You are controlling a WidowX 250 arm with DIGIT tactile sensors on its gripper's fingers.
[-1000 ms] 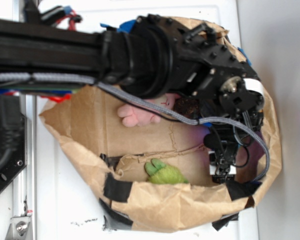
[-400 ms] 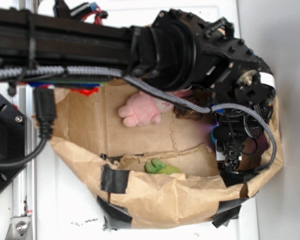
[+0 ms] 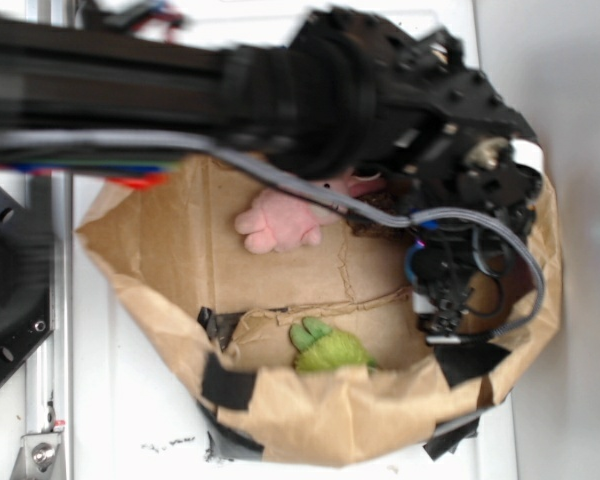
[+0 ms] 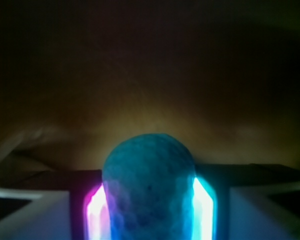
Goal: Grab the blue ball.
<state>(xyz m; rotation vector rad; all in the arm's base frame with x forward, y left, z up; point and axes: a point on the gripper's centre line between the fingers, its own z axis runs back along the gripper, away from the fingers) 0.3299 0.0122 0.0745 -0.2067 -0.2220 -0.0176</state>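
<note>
The blue ball (image 4: 149, 185) is teal and dimpled and fills the lower middle of the wrist view. It sits between my gripper's (image 4: 149, 212) two glowing fingers (image 4: 204, 205), which press against its left and right sides. In the exterior view my gripper (image 3: 442, 316) points down inside the right end of the brown paper bag (image 3: 320, 412), close to the bag's front wall. The ball itself is hidden there behind the fingers and cables.
A pink plush bunny (image 3: 277, 222) lies at the back of the bag. A green plush toy (image 3: 328, 349) lies by the front wall, left of my gripper. The black arm (image 3: 280, 90) spans the top. Black tape patches (image 3: 227, 382) hold the bag's rim.
The arm has shifted and is blurred with motion. My gripper has moved slightly left within the bag's right end. The bag's walls have shifted a little.
</note>
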